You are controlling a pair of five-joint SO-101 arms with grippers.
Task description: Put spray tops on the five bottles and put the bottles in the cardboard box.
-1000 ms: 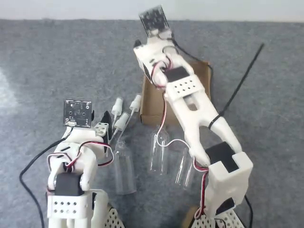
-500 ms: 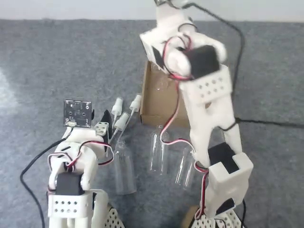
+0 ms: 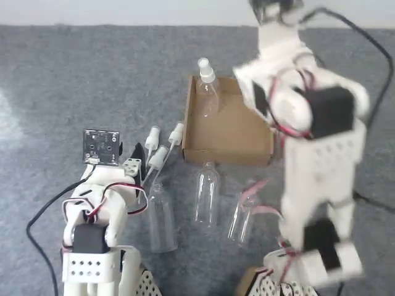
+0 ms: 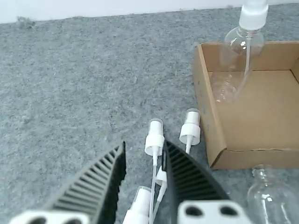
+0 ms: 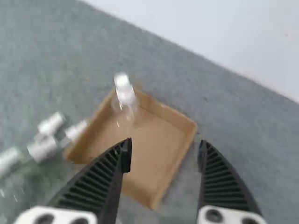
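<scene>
Right pincer (image 5: pixel 164 147): fingers apart, empty, now lifted high off the cardboard box (image 3: pixel 237 139) it hung over a second ago. Uncovered in the box's 11 o'clock corner: one capped bottle (image 3: pixel 208 92). Left pincer (image 4: pixel 145 149): apart, unmoved, spray tops (image 3: pixel 162 147) at its tips. At the box's 6 o'clock: three bare bottles (image 3: pixel 207 196) on the desk (image 3: pixel 74 80).

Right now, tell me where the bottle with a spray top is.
In the high view the capped bottle sits inside the cardboard box, in its far left corner, beyond the loose spray tops outside it.
</scene>
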